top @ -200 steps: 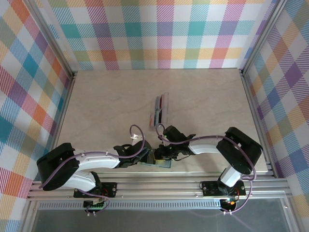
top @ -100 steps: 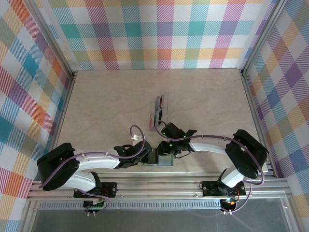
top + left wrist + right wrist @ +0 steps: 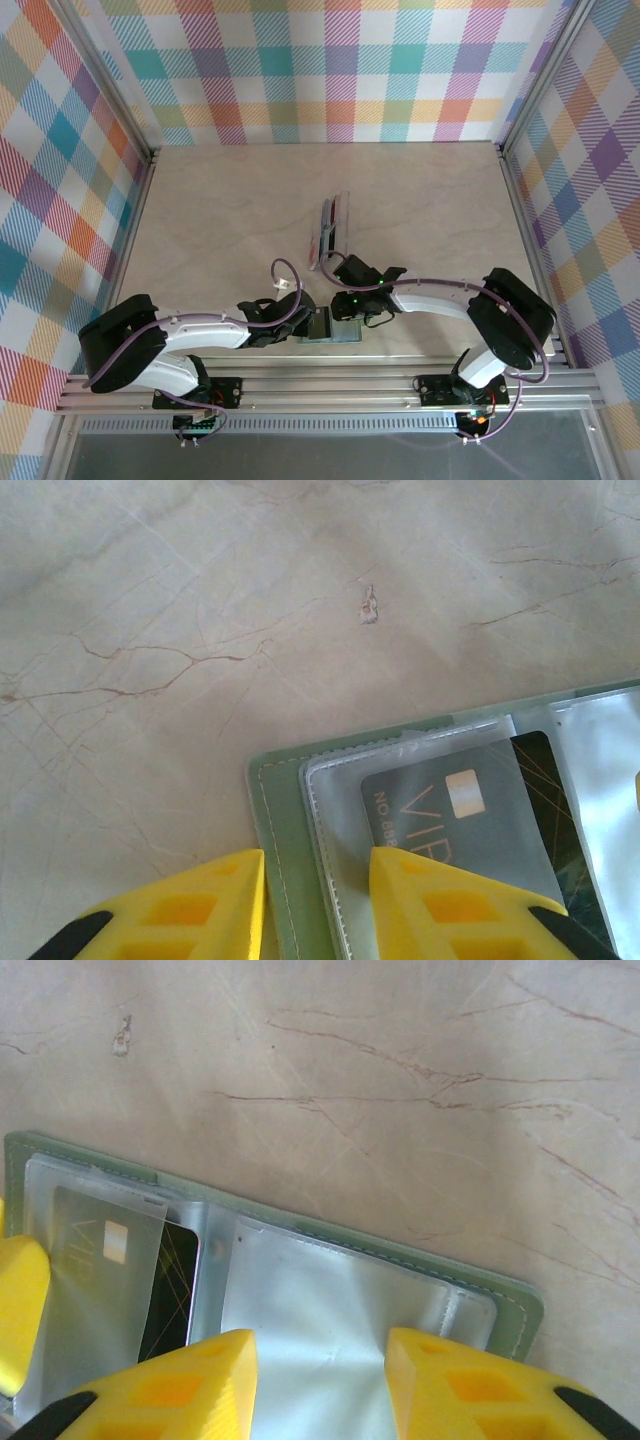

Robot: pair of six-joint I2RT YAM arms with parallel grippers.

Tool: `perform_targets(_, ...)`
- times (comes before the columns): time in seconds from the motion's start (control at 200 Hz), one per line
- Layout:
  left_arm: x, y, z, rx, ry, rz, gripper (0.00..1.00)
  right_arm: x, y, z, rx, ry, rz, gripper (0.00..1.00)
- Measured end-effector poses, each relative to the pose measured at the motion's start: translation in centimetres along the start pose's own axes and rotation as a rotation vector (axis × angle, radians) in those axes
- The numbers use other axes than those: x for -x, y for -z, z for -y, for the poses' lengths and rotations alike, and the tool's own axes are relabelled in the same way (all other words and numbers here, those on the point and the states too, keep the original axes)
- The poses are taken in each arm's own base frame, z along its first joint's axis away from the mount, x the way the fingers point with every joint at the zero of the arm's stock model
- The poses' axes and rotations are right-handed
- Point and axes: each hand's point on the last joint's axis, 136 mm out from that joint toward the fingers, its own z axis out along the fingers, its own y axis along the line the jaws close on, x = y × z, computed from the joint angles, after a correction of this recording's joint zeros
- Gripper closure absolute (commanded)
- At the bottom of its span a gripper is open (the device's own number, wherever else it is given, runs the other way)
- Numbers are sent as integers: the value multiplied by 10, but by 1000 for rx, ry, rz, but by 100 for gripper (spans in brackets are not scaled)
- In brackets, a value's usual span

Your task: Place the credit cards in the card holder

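I see my left gripper (image 3: 315, 872) and right gripper (image 3: 320, 1348) both spread apart over the open wallet (image 3: 274, 820), with a card (image 3: 440, 825) tucked inside.

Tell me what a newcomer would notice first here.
The open card holder lies at the near edge of the table, with a card tucked in its clear sleeve. The left gripper and right gripper stand over it, jaws apart. Farther back, mid-table, a clear tray holds more cards.
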Motion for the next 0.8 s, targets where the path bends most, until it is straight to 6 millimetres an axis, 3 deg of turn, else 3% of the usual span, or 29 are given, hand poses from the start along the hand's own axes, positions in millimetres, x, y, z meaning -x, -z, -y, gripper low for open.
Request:
perform_targets(0.425,0,-2,2,-1,0,0,68,1,9,12,-74,37,22,58)
perform_targets(0.8,0,-2,2,-1,0,0,68,-1,1,10,-94,67,6,65)
